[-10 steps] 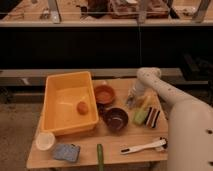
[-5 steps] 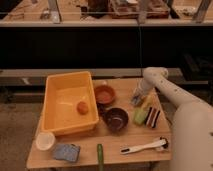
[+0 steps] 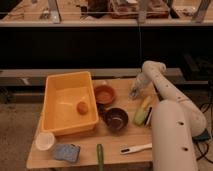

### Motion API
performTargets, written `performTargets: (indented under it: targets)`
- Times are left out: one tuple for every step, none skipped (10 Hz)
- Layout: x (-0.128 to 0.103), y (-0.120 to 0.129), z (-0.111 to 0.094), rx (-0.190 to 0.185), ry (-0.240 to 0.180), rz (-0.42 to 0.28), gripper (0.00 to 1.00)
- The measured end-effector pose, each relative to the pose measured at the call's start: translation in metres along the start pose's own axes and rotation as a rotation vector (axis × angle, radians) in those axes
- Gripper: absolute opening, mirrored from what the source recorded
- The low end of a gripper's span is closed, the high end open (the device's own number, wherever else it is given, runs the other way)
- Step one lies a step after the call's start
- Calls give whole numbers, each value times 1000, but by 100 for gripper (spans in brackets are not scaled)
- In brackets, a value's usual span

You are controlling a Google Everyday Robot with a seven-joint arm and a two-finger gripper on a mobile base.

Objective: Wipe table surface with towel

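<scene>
A blue-grey folded towel (image 3: 66, 152) lies at the table's front left corner, next to a white cup (image 3: 45, 140). My gripper (image 3: 134, 94) hangs at the end of the white arm (image 3: 159, 82). It points down over the back right part of the wooden table (image 3: 120, 137), just right of the orange bowl (image 3: 105, 93). It is far from the towel. I see nothing in it.
A yellow tub (image 3: 70, 102) with an orange ball (image 3: 82, 107) fills the left side. A dark bowl (image 3: 116, 119) sits mid-table. A green-and-yellow corn cob, a white brush (image 3: 135, 148) and a green stick (image 3: 100, 155) lie nearby. A dark counter runs behind.
The gripper moved a short way over the table, staying at the same height. The things on the table have not moved.
</scene>
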Motion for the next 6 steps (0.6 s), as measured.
performTargets:
  targets:
    - [-5, -12, 7, 6, -16, -20, 4]
    - [-11, -23, 13, 12, -30, -37, 4]
    - [-19, -39, 21, 29, -45, -66, 4]
    - [-23, -47, 25, 36, -57, -81, 4]
    - [-24, -46, 24, 34, -59, -81, 4]
    - [-26, -47, 24, 34, -64, -82, 4]
